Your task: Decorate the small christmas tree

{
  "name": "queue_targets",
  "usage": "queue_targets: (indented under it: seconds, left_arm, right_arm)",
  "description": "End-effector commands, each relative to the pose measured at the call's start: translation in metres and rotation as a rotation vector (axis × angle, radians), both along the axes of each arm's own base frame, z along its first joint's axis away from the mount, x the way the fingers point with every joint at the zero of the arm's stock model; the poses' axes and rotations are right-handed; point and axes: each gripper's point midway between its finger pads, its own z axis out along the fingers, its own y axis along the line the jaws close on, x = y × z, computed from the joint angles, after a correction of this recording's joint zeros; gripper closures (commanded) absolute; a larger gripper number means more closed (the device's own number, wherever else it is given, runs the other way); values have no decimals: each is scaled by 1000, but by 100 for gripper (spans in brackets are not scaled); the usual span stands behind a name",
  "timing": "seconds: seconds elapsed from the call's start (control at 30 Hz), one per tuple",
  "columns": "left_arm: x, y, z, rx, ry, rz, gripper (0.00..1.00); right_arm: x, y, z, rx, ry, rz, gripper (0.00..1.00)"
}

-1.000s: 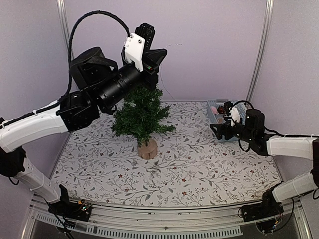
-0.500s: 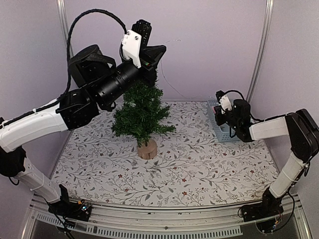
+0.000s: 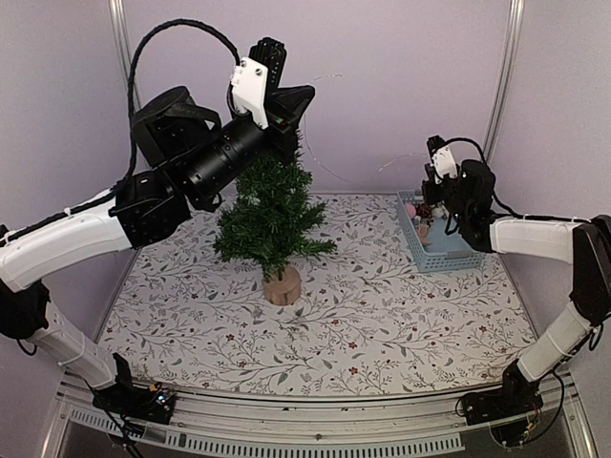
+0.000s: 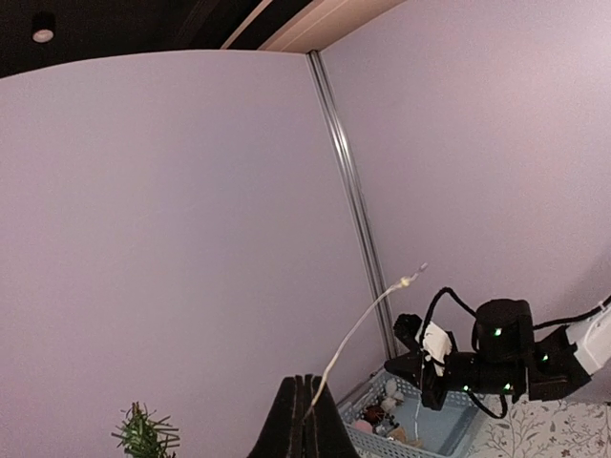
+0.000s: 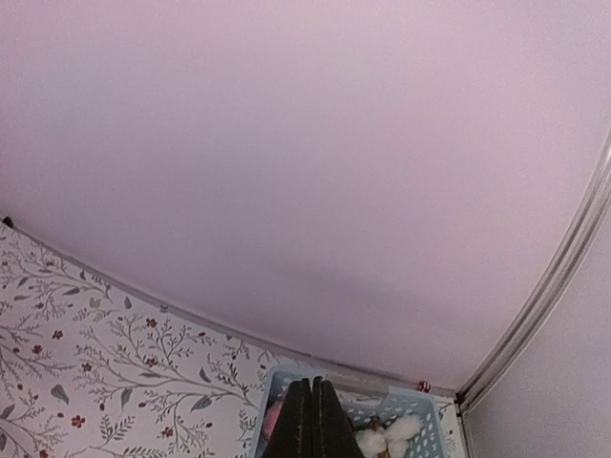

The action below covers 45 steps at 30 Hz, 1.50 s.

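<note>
Right gripper (image 3: pixel 428 198) has risen over the basket (image 3: pixel 449 265), pinched shut; left gripper (image 4: pixel 305 384) pinches a wire (image 4: pixel 358 329).

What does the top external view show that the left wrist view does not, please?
Only the top external view shows most of the small christmas tree standing on its pale wooden stump; the left wrist view catches just a sprig of it. Both views show the left gripper shut on a thin pale string that rises toward the wall. Both views show the blue basket of ornaments with the right arm reaching over it.
</note>
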Motion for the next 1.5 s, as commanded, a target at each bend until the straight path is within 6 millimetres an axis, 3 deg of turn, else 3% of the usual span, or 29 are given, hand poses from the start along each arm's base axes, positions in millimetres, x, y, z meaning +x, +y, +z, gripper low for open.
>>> queue_targets:
  seconds: [0.0,0.33,0.57,0.73,0.9,1.27,1.47]
  left_arm:
    - [0,11,7,-40,-8,6,100]
    - [-14,27,25,-80,-42,-21,100]
    - [-34,55,51,-153,-91,-52,100]
    - [-39,69,59,-170,-98,-33,100]
    - [-26,90,63,-196,-94,37,100]
    - [28,148,66,-294,-65,202,100]
    - [54,175,74,-354,-83,234,100]
  right_arm:
    - [-10,-19,78,9,-144,-77,100]
    - [-47,-31,173,35,-304,-76,100]
    - [-81,-6,215,108,-323,137,100]
    - [-109,29,222,151,-289,366,100]
    - [-122,61,212,159,-234,481,100]
    - [-88,84,194,247,-115,500,100]
    - [-71,91,205,286,-118,490,100]
